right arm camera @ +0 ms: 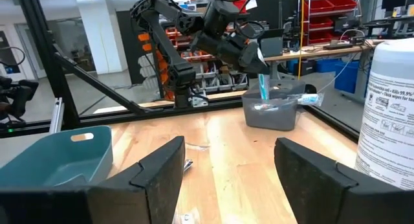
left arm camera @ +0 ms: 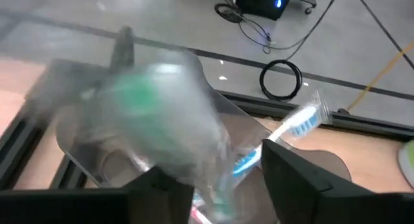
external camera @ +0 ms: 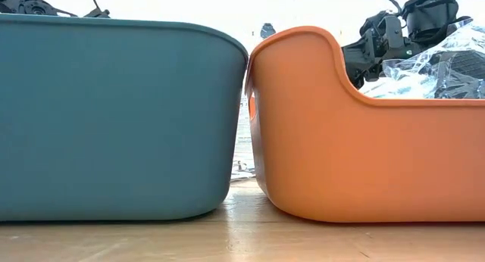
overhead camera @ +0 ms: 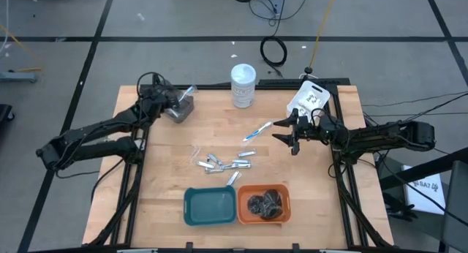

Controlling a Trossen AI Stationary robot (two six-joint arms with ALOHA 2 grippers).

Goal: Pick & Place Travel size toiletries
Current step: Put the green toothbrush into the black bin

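The left pincer sits in the upper left of the high view, over a small grey bin at the table's far left edge. In the left wrist view its fingers are apart with clear wrapped items between them, a wrapped toothbrush with blue bristles sticking out of the bin beyond; whether the fingers actually press on anything, I cannot tell. From the right wrist view the same pincer hangs just above the grey bin, with a teal-tinted piece standing upright under it.

The right pincer is at the right centre of the high view, its fingers spread wide with nothing between them, near a white packet with black print at the table's far right corner.

Other toiletries lie loose on the table: a blue and white stick near the middle, and a cluster of small silver tubes just above the trays. The teal tray and orange tray stand touching, side by side, at the bottom centre. The orange one holds dark bundles in clear wrapping. A tall white-lidded jar stands at the upper middle of the table.
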